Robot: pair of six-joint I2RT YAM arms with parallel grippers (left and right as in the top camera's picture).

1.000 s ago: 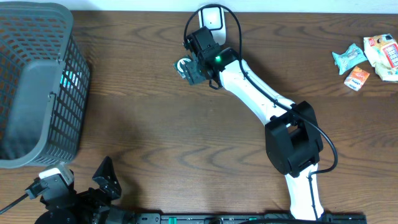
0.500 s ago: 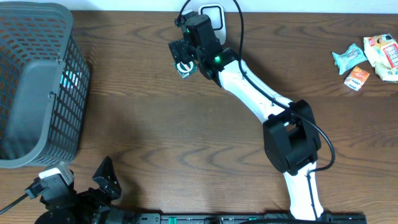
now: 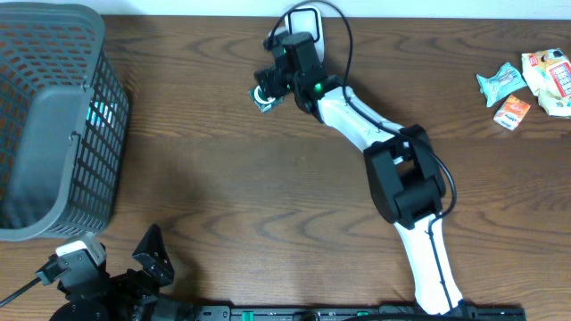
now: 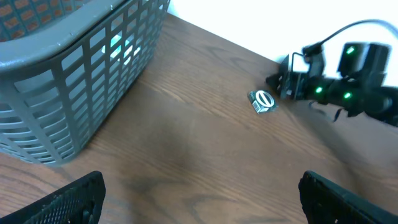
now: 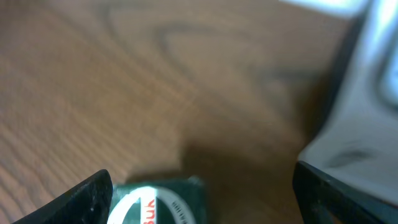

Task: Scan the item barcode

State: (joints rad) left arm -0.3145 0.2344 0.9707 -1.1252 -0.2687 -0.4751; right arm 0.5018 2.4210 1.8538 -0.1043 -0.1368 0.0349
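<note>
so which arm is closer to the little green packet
Right. The right arm reaches to the packet, jaws open just beside it; the left arm sits far off across the table.

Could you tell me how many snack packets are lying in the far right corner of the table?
3 can be told apart: a teal packet, a small orange packet just nearer the robot, and a white packet at the picture's edge. More may be hidden beyond it.
</note>
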